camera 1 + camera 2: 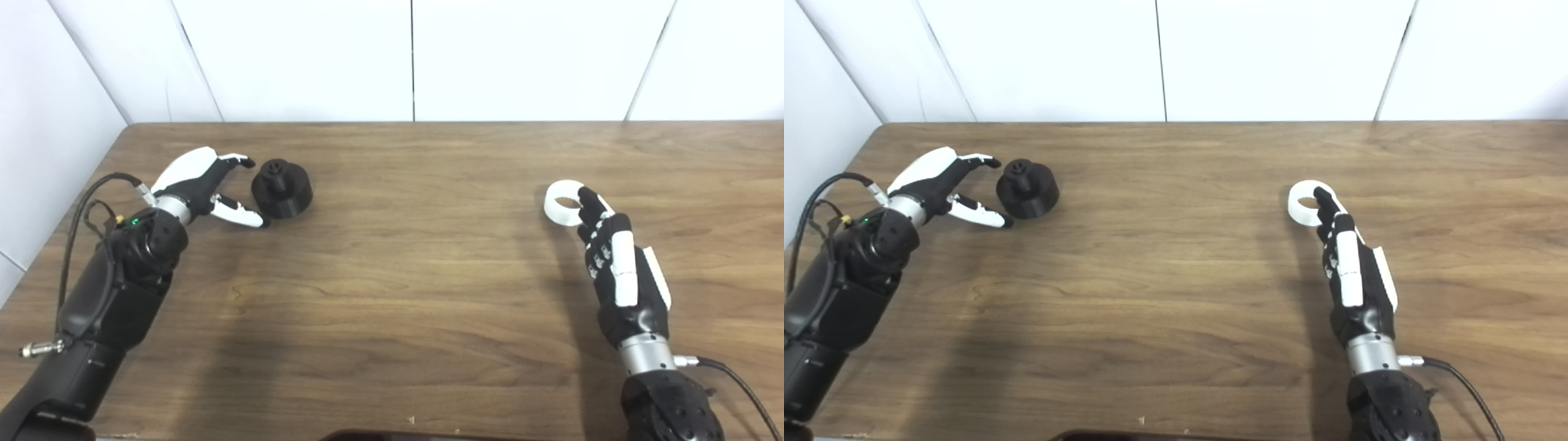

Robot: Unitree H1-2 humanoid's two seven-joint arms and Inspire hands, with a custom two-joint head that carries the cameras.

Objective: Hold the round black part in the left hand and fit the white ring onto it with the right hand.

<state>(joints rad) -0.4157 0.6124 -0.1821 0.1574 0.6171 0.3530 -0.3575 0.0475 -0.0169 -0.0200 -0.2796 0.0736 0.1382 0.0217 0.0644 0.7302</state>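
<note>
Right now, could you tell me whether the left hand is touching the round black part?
Apart. The left eye view shows wood between the open left hand and the round black part.

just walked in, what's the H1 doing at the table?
Start of an assembly: both parts are on the wooden table, far apart. The left hand is open, its fingers spread beside the round black part but not closed on it. The right hand reaches over the white ring, fingertips at its rim; whether it grips it is unclear. Nothing is fitted yet.
</note>
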